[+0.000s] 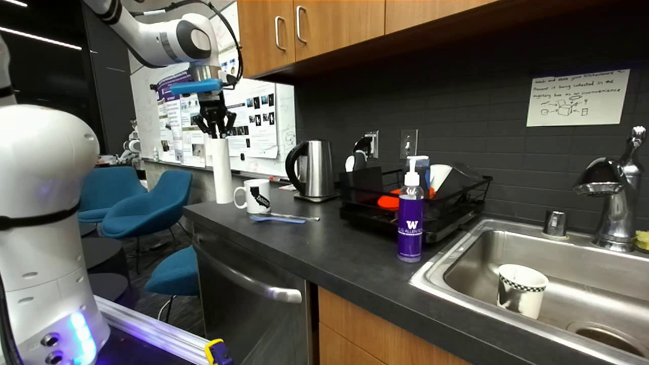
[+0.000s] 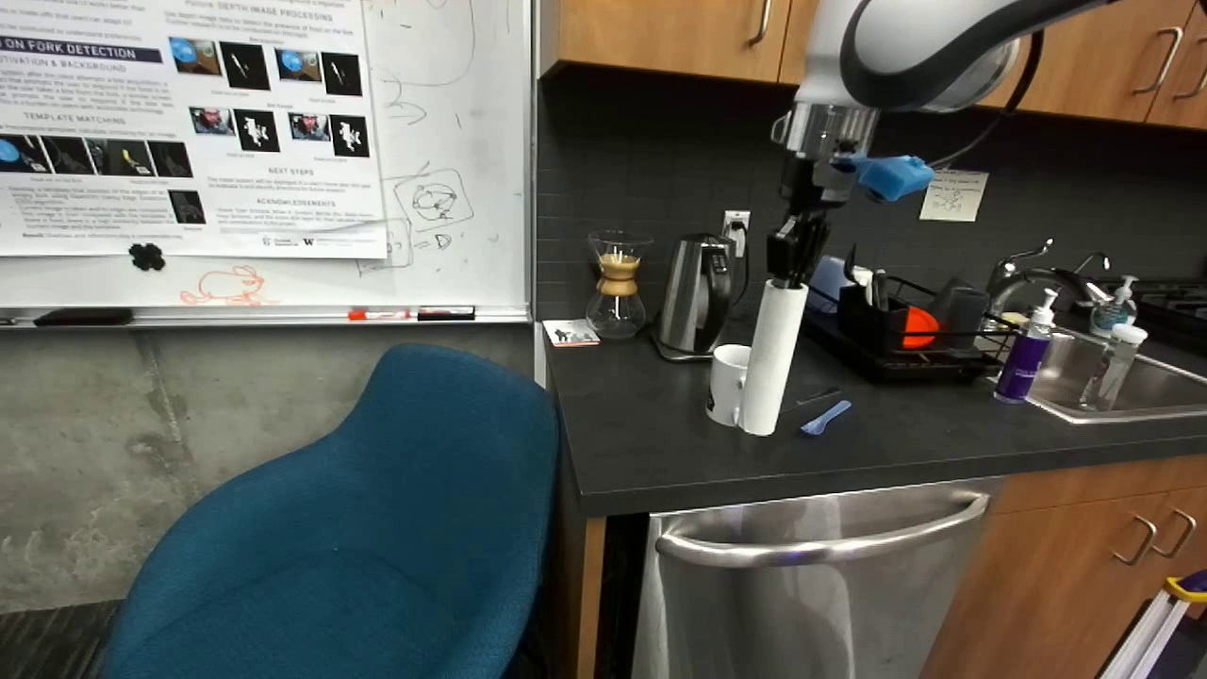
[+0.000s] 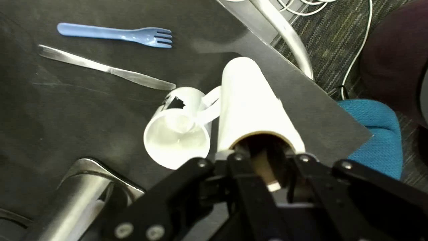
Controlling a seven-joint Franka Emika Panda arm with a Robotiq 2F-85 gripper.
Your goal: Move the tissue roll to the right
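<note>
Just beside the mug, the roll is stood upright on the counter. Its top is reached by the end effector, jaws apart; whether the roll is clamped cannot be told. Near the mug, a knife is laid.

A mug blocks passage between tissue roll and kettle.

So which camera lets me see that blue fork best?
The wrist view: from above, the blue fork lies whole, its prongs distinct. Both exterior views show it small and foreshortened on the counter, prongs hard to make out.
</note>
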